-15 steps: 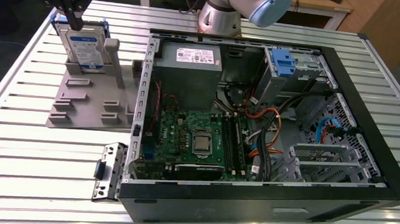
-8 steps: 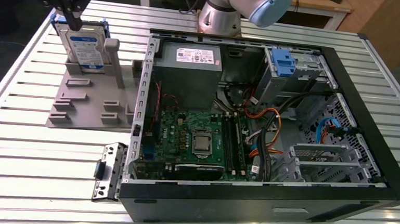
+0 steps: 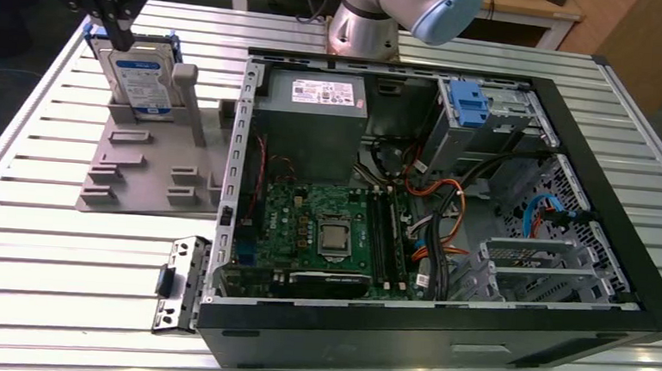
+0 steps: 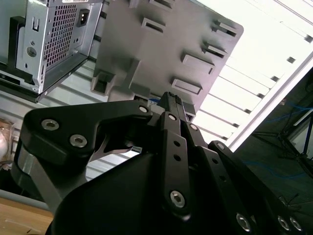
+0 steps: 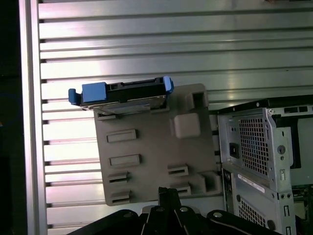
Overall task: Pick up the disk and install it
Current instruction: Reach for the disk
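**No legible print**

The white-and-blue label [image 3: 138, 66] on the disk [image 3: 147, 97], which stands near the tabletop's far edge, carries print too small to read. The same holds for the white sticker [image 3: 326, 91] on the power supply [image 3: 311, 128].

Open computer case [image 3: 414, 339], green motherboard [image 3: 306, 214] and grey power supply [image 3: 311, 108] inside, beside grey fixture plate [image 3: 148, 170] on slatted table [image 3: 50, 259].
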Tool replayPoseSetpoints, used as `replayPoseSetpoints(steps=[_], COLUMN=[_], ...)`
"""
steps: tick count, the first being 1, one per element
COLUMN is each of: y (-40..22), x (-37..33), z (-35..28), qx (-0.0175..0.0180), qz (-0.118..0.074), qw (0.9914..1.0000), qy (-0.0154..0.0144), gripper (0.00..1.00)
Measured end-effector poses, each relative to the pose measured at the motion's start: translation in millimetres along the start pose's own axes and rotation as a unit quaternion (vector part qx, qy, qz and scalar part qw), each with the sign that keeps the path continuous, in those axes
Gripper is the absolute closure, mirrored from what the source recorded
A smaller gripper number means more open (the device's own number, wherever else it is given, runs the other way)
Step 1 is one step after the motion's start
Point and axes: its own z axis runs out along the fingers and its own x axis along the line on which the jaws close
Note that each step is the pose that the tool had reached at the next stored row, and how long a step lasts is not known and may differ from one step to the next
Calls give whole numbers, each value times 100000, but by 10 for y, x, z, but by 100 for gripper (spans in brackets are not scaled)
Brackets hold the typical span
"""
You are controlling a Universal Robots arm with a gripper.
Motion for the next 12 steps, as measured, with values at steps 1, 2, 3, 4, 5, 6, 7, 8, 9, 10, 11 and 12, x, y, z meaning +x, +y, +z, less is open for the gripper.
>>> replayPoseSetpoints(steps=[1, 2, 3, 4, 5, 6, 7, 8, 9, 10, 11, 12], y=[0, -1, -1, -1, -1, -2, -2, -2, -2, -2, -3, -3], x=[4, 7, 12, 14, 17, 20, 23, 25, 28, 30, 33, 35], z=[0, 1, 1, 1, 2, 2, 3, 3, 4, 5, 5, 6], qx=[2, 1, 1, 2, -1, 3, 1, 3, 3, 4, 1, 0], qz=[-2, -1, 1, -1, 0, -3, 0, -1, 0, 0, 0, 1], qw=[100000, 100000, 100000, 100000, 100000, 100000, 100000, 100000, 100000, 100000, 100000, 100000], qy=[2, 2, 1, 2, -1, 3, 3, 3, 4, 2, 2, 0], gripper=[90, 90, 90, 90, 90, 90, 90, 90, 90, 90, 90, 90])
